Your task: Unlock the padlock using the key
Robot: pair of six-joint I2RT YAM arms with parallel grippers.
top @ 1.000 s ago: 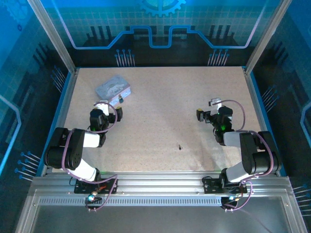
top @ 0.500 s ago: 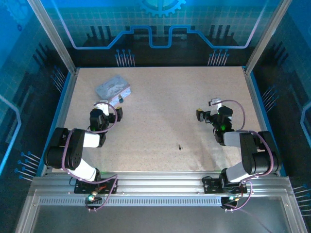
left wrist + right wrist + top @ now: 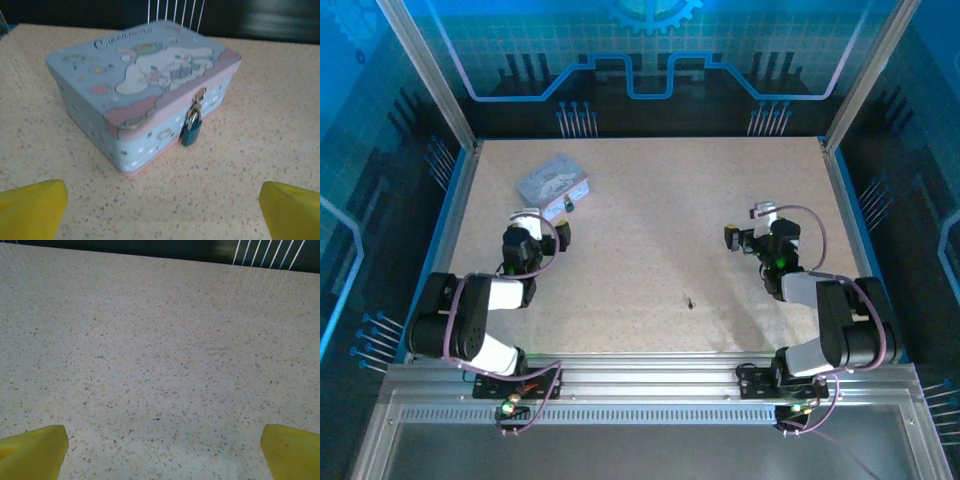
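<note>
Padlock (image 3: 192, 131): hanging from the hasp on the front wall of the tin box (image 3: 145, 85), body against that wall, low and close to the desk (image 3: 270, 100).
Key (image 3: 689, 302): flat on the desk, well apart from the box, between the two arms and nearer the right one.
Left fingers (image 3: 32, 207): spread wide, holding nothing, aimed at the padlock but clear of it.
Right fingers (image 3: 292, 452): spread wide, empty, over bare desk.
Padlock handling: probably light, rigid metal, free to swing on the hasp; best pinched across the flat faces of the body to steady it. Keyhole side impossible to tell.
Key handling: likely thin, stiff and slippery, lying flush with the desk, so hard to get under; best taken by the head, leaving the blade free.
Box: likely light enough to slide if pushed.
</note>
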